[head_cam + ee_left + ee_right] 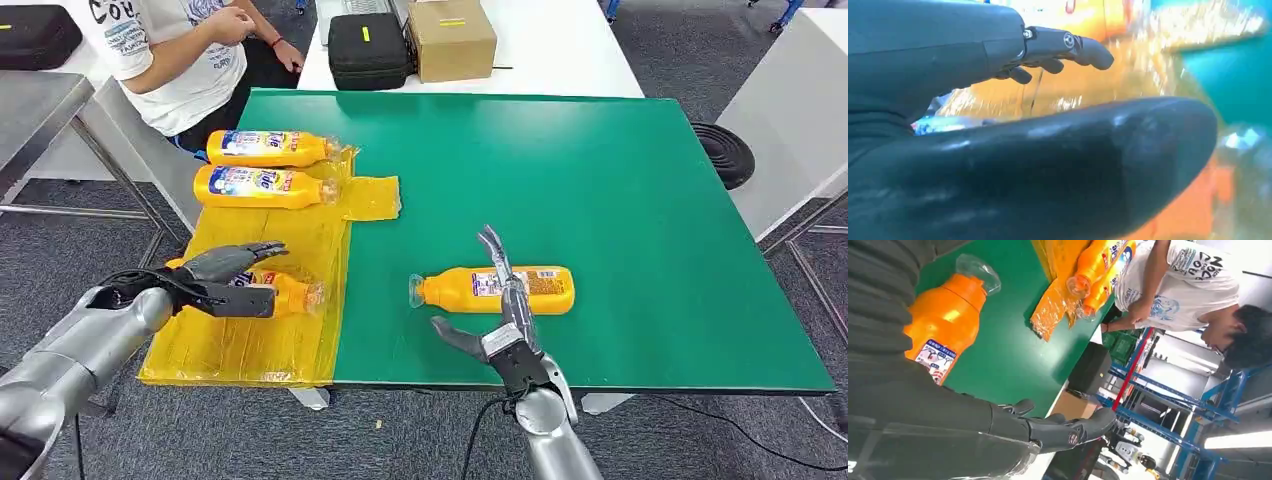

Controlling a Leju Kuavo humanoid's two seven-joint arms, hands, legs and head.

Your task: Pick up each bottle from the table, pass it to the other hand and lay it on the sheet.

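The yellow sheet (255, 300) serves as landmark; two bottles (265, 167) lie side by side at its far end, a third bottle (285, 293) near its middle, under the left hand (230, 278); whether that hand grips the third bottle or merely rests over it I cannot tell, though its fingers (1068, 47) look extended above the plastic. The last bottle (497, 289) lies on the green table (620, 200), well right of the sheet; the right hand (497, 310) hovers over it, spread and holding nothing. Risks, as I judge: the round bottle may roll away under a glancing touch; an off-centre grasp could slip during the handover.
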